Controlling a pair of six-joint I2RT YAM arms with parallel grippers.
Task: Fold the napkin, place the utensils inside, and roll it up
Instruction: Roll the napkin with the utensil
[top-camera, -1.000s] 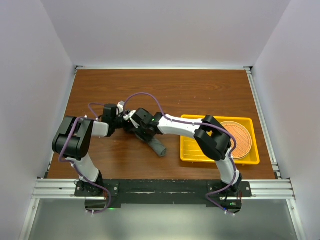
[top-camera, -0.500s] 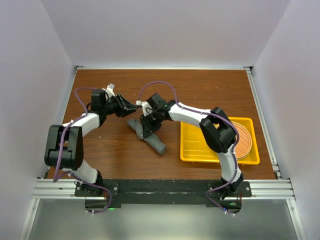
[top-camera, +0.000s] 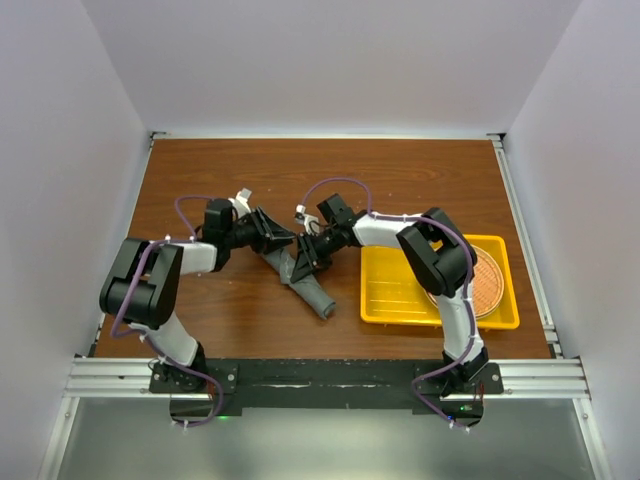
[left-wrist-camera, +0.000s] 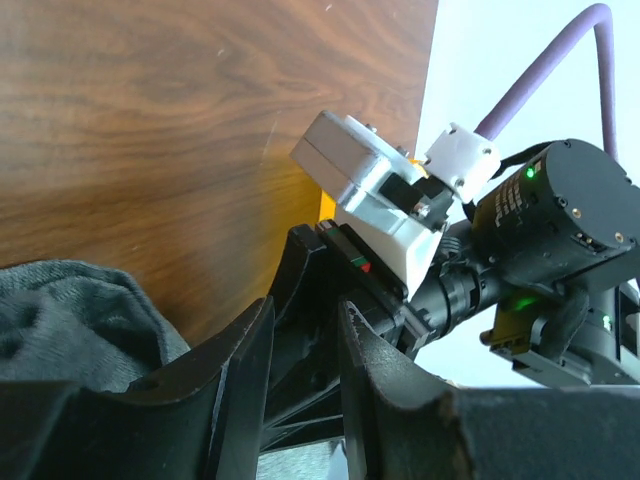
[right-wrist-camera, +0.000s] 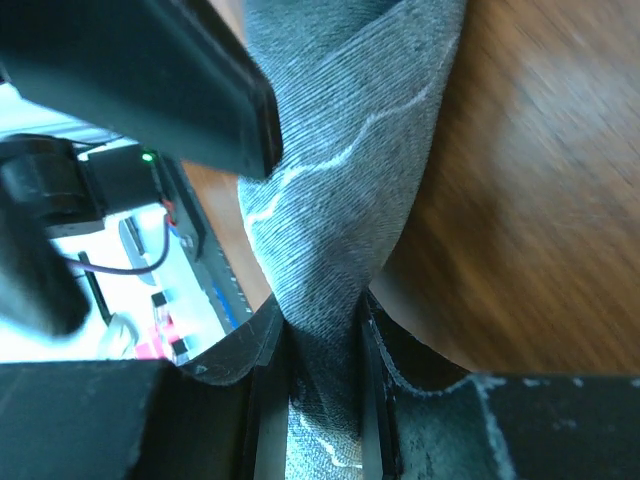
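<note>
The napkin (top-camera: 310, 287) is a dark grey roll lying slantwise on the table, its upper end raised. My right gripper (top-camera: 302, 259) is shut on the roll's middle. In the right wrist view the cloth (right-wrist-camera: 350, 170), with its pale stitched line, is pinched between the jaws of the right gripper (right-wrist-camera: 322, 325). My left gripper (top-camera: 284, 240) hovers just left of it and stands open. In the left wrist view nothing lies between the jaws of the left gripper (left-wrist-camera: 305, 335), and the napkin (left-wrist-camera: 70, 310) bulges at lower left. The utensils are hidden.
A yellow tray (top-camera: 400, 300) sits right of the roll, with a round woven orange-brown mat (top-camera: 478, 280) in its right half. The right arm's wrist (left-wrist-camera: 540, 220) fills the space just beyond my left fingers (left-wrist-camera: 240, 370). White walls enclose the table.
The right gripper has closed on the roll's middle. The left gripper rose a little beside the roll.
</note>
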